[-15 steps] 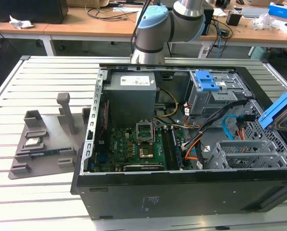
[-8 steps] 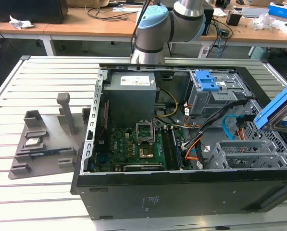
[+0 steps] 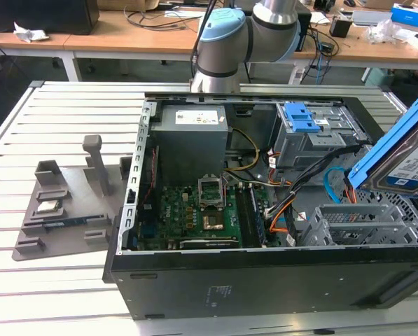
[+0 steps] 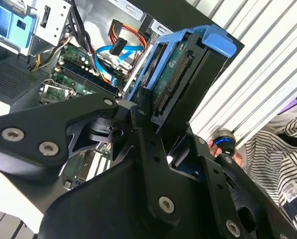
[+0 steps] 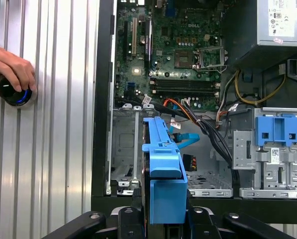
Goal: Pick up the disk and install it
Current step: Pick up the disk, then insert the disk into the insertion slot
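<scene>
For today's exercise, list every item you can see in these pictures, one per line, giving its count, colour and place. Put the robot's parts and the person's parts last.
Computer case: one, black, open on the slatted table.
Slatted table: one, white, under the case.
Motherboard: one, green, inside the case.
Power supply: one, grey, inside the case.
Drive cage: one, grey with a blue latch, inside the case.
Fixture tray: one, grey, exterior view's left of the case.
Disk: one, silver in a blue bracket, held above the case.
Tool: one, black, shut on the disk.
Robot arm: one, grey and light blue, behind the case.
Hand: one, on a knob.
</scene>
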Robot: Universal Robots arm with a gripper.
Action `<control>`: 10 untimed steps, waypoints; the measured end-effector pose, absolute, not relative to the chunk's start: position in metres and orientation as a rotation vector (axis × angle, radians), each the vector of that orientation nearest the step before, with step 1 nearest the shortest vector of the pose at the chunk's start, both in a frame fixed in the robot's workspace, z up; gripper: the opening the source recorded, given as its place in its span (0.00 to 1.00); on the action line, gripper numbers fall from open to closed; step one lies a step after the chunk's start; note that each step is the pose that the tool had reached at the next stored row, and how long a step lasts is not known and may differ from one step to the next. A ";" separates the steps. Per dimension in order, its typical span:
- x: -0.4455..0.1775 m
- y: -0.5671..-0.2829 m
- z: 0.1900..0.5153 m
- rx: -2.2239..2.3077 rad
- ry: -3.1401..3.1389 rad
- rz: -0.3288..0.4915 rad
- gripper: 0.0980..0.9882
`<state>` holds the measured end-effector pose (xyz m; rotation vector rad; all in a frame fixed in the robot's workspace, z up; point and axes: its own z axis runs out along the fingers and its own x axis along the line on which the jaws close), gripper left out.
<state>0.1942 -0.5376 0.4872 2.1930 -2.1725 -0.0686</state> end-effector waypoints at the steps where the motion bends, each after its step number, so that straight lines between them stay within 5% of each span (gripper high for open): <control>1: 0.194 -0.538 0.487 2.193 -2.173 -0.069 0.30; 10: 0.194 -0.538 0.485 2.193 -2.173 -0.069 0.30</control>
